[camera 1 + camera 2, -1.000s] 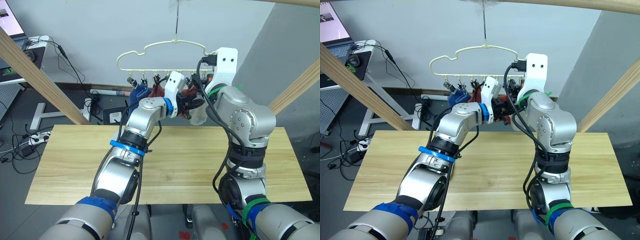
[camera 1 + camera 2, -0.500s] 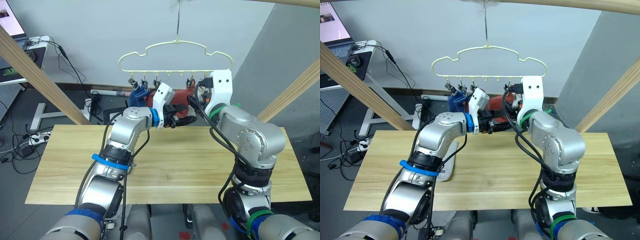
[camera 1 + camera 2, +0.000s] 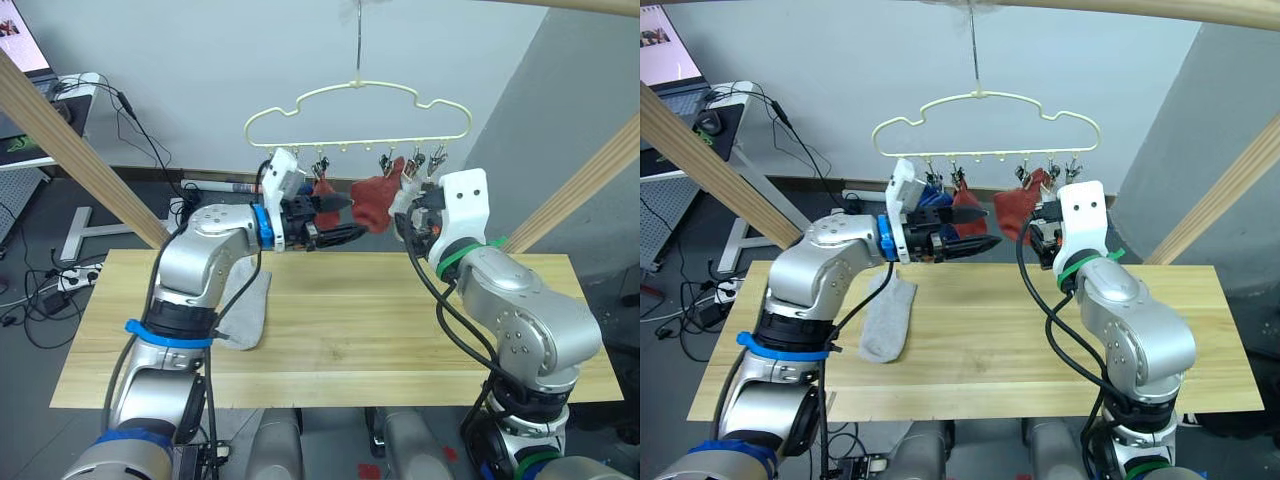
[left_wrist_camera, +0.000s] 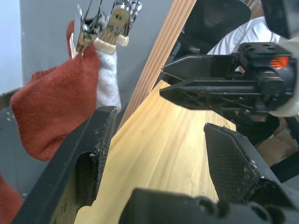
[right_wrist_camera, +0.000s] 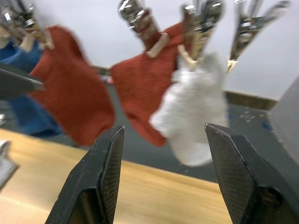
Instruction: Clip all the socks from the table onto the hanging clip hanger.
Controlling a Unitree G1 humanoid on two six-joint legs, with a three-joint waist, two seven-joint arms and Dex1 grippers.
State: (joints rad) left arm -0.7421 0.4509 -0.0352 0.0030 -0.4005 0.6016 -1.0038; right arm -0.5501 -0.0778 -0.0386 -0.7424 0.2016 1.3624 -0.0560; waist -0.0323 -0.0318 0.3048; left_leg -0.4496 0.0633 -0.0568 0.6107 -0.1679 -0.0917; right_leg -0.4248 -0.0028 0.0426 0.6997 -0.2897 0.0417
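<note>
Behind the light wooden table [image 3: 1000, 330] a pale wall backs the cream clip hanger [image 3: 985, 125], where two rust red socks [image 5: 140, 100], a light grey sock [image 5: 196, 119] and blue socks [image 5: 21, 88] hang clipped. One grey sock [image 3: 885, 315] lies flat on the table toward my left. My left gripper [image 3: 975, 243] and right gripper [image 5: 161, 186] both hang spread and empty just below the clips.
</note>
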